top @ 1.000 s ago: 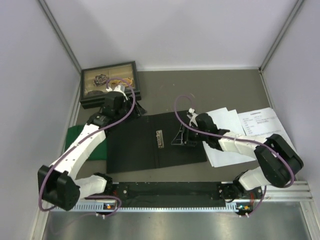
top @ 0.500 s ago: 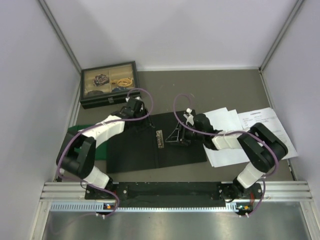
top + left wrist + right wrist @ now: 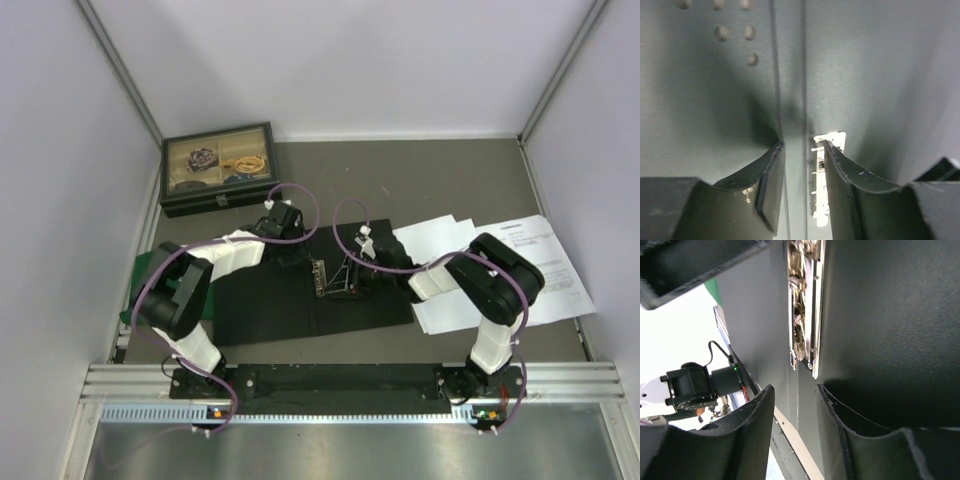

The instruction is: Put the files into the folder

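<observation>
two sets of fingers hang over the open folder (image 3: 260,300), which lies black side up in the middle of the worktop (image 3: 420,180). my left fingers (image 3: 771,185) stand slightly parted and empty above its spine. my right fingers (image 3: 757,425) are likewise parted and empty, near the metal clip (image 3: 802,305). the files (image 3: 455,240) lie just right of the folder, their print too small to read.

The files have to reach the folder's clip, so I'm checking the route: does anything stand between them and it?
Yes. The right arm stretches above the files and the right half of the folder, and the right gripper and left gripper both hover by the metal clip.
</observation>
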Robot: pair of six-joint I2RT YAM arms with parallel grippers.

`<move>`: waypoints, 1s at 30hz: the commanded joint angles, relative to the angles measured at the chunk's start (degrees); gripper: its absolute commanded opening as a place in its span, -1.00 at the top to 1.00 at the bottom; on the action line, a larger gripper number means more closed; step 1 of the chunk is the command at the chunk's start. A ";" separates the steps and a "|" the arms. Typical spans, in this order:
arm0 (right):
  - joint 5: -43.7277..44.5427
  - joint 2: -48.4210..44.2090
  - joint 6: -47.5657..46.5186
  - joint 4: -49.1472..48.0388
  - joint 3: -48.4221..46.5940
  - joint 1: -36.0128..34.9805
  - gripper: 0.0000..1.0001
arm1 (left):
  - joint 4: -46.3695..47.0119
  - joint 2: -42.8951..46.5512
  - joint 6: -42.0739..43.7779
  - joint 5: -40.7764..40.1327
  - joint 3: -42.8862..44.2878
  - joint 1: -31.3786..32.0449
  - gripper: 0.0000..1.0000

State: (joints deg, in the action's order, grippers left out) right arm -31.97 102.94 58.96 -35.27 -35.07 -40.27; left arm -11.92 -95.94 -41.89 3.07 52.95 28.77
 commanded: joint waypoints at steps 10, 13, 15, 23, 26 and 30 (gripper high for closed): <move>1.20 4.90 0.02 -3.06 -5.09 -2.88 0.36 | 1.73 -2.49 -2.41 -5.71 -1.70 1.99 0.55; 1.29 5.43 -0.25 -3.66 -5.36 -2.97 0.45 | 1.20 -3.20 -2.76 -6.06 -1.79 1.99 0.82; 1.55 5.70 -0.51 -3.84 -5.45 -3.06 0.49 | 0.94 -3.29 -2.85 -6.23 -1.88 2.07 0.98; 2.34 6.93 -3.58 -1.30 -8.43 -3.06 0.70 | 0.41 -3.11 -2.94 -5.97 -2.50 1.99 1.00; 2.17 7.45 -4.29 -0.24 -9.49 -3.06 0.95 | 0.67 -3.11 -2.85 -5.62 -2.94 1.99 1.00; 2.61 7.81 -4.99 1.16 -9.40 -3.41 1.00 | -0.03 -2.76 -2.59 -5.62 -2.68 1.99 1.00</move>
State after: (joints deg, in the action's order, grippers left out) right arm -30.50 109.67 56.49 -33.98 -42.35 -42.65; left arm -8.93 -97.41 -45.17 -0.73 52.31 30.81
